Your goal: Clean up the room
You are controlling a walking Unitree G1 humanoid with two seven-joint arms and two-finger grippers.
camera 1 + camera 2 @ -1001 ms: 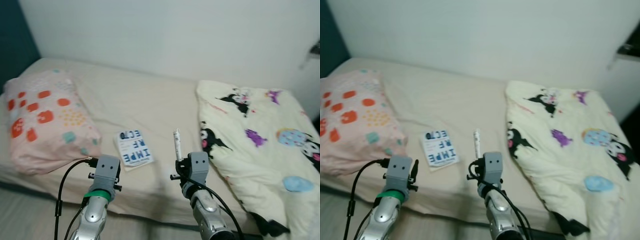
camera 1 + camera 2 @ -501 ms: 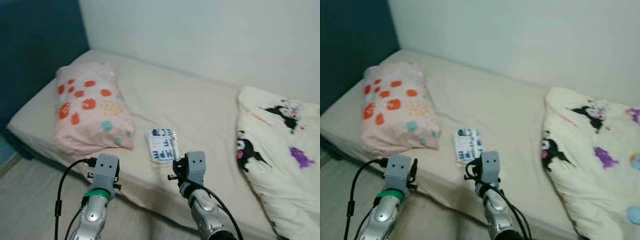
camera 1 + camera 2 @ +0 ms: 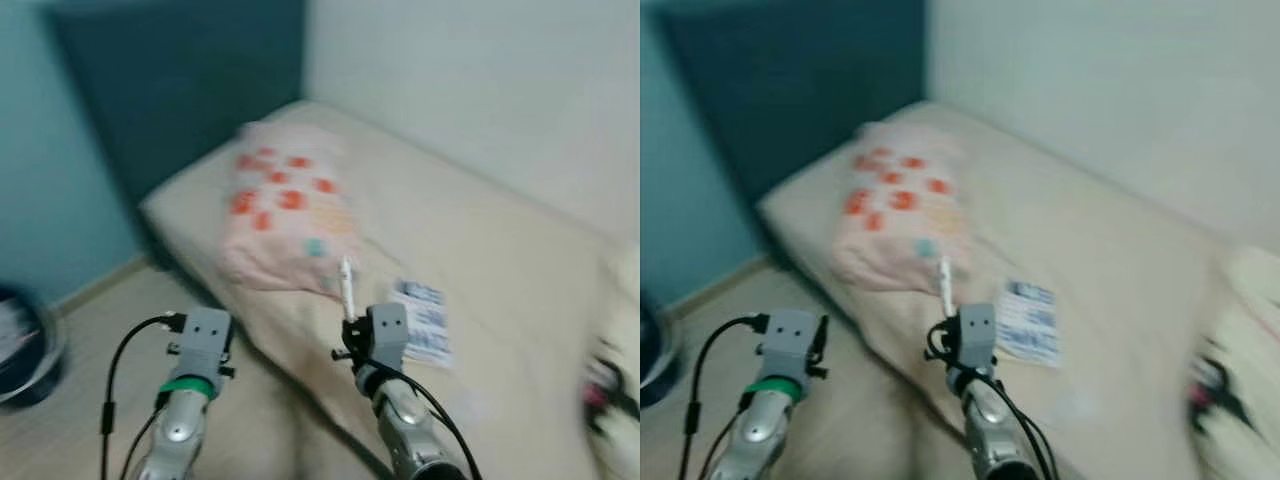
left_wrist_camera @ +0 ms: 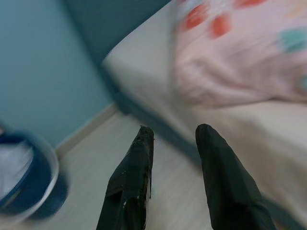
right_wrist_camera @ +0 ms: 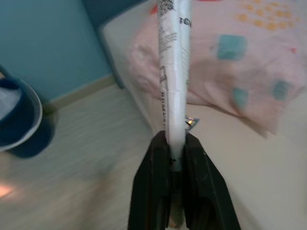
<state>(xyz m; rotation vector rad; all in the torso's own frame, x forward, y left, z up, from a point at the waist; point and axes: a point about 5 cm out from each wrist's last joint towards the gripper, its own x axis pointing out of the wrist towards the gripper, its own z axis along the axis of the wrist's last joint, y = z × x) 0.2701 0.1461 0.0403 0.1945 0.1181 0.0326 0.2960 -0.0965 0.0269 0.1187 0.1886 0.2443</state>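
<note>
The right hand (image 5: 176, 160) is clamped on the lower end of a white tube (image 5: 173, 72) with small print, holding it upright in front of the robot, above the bed's near edge; the left hand (image 4: 173, 139) hangs empty over the wooden floor (image 4: 91, 177), its fingers apart; on the bed (image 3: 500, 250) lie a pink pillow (image 3: 285, 205) with red and teal spots and, just beside it, a blue-and-white booklet (image 3: 425, 320); a dark blue bin (image 5: 21, 120) stands on the floor by the teal wall (image 4: 43, 72); the head views are blurred.
</note>
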